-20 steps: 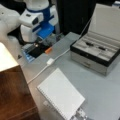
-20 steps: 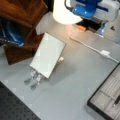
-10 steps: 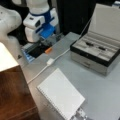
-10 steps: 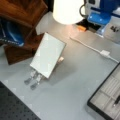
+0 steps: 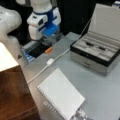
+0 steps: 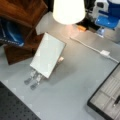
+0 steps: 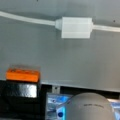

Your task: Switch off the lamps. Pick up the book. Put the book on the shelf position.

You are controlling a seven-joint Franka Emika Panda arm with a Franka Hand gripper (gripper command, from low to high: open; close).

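book (image 5: 61,96) sits untouched on its stand — tool (image 5: 48,41) over orange switch (image 5: 48,50), opening unclear.

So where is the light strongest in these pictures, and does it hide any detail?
In a front view the lit lampshade is blown out to plain white, and it casts a warm glow on the table just below it. In a front view the book reads nearly flat white, its spiral edge only faint. In the wrist view the white inline switch is bright but keeps its outline.
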